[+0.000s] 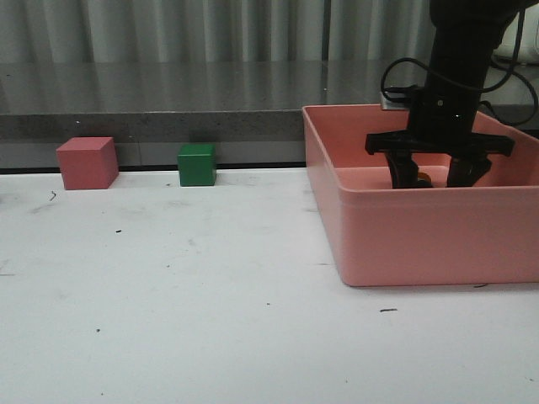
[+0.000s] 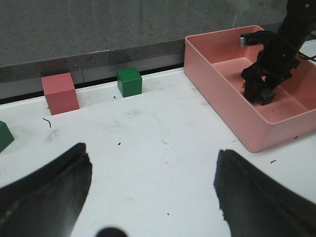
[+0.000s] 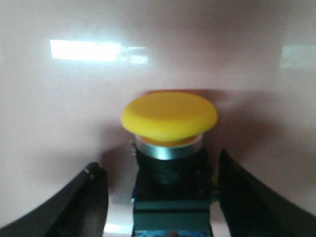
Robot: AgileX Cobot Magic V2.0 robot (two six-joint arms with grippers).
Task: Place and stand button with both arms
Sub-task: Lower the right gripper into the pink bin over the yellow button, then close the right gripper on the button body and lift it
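The button has a yellow mushroom cap on a silver collar and blocky black base. It lies inside the pink bin, cap pointing toward the bin wall. My right gripper reaches down into the bin and is open, with one finger on each side of the button's base. In the front view only a small orange bit of the button shows between the fingers. My left gripper is open and empty above the white table, well left of the bin; it is out of the front view.
A pink cube and a green cube stand at the table's back edge on the left. In the left wrist view another green object sits at the frame edge. The bin fills the table's right side.
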